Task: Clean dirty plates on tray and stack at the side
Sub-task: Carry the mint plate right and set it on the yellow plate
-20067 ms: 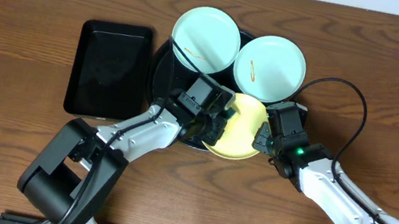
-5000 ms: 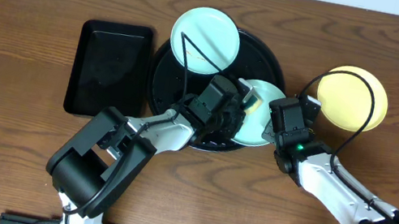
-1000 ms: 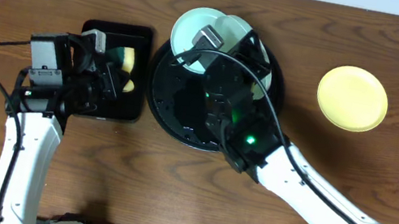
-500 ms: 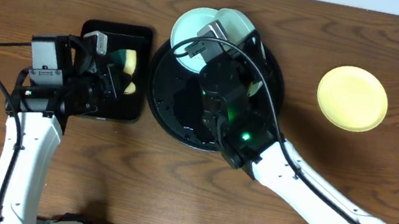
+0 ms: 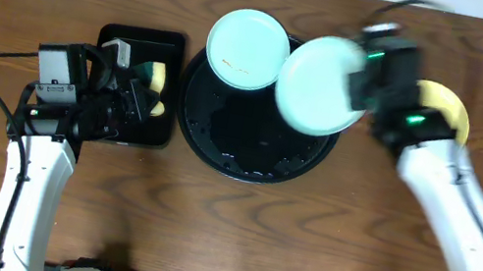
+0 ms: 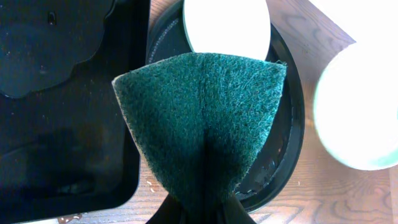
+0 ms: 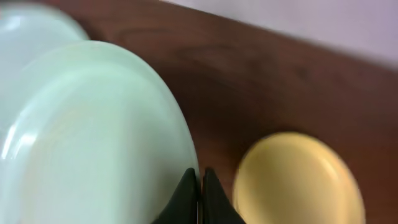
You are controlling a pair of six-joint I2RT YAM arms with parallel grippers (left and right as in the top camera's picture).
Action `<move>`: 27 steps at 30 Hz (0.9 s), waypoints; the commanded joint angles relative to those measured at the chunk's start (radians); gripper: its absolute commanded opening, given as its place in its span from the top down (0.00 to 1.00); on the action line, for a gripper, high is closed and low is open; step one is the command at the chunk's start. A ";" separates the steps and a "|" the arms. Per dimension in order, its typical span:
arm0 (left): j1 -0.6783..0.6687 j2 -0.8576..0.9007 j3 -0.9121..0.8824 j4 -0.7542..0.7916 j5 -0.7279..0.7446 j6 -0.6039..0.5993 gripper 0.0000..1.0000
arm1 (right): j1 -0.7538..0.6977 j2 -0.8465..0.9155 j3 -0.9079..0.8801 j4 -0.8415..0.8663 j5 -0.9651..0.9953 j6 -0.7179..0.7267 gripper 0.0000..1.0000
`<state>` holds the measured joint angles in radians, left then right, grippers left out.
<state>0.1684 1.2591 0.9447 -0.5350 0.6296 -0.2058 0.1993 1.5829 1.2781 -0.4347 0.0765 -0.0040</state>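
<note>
My right gripper [image 5: 363, 77] is shut on the rim of a mint plate [image 5: 320, 85] and holds it in the air over the right side of the round black tray [image 5: 220, 142]; in the right wrist view the plate [image 7: 87, 137] fills the left and the gripper [image 7: 200, 186] pinches its edge. A second mint plate [image 5: 248, 48] with an orange smear rests on the tray's far rim. The yellow plate [image 5: 451, 105] lies on the table at the right, partly under my right arm; it also shows in the right wrist view [image 7: 298, 180]. My left gripper [image 5: 134, 97] is shut on a green scouring pad [image 6: 202, 124].
A black rectangular tray [image 5: 121, 55] lies left of the round tray, under my left gripper. The second mint plate [image 6: 227, 25] and the round tray [image 6: 292, 137] show in the left wrist view. The table's far edge runs along the top.
My right arm has swung fast to the right, lifting the mint plate off the tray toward the yellow plate. The left arm has stayed over the rectangular tray.
</note>
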 commanded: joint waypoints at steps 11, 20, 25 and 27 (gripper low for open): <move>0.005 0.002 0.004 -0.004 -0.047 0.002 0.92 | -0.579 -0.032 -0.063 -0.045 -0.313 0.066 0.99; 0.005 0.002 0.004 -0.006 -0.046 0.002 0.92 | -0.664 0.090 -0.097 0.048 -0.313 0.066 0.99; 0.005 0.002 0.004 -0.008 -0.046 0.002 0.92 | -0.664 0.172 -0.097 0.089 -0.314 0.066 0.99; 0.005 0.002 0.004 -0.008 -0.046 0.002 0.92 | -0.664 0.198 -0.097 0.097 -0.314 0.066 0.99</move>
<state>0.1684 1.2591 0.9447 -0.5426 0.5945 -0.2062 -0.4614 1.7569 1.1877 -0.3473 -0.2176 0.0673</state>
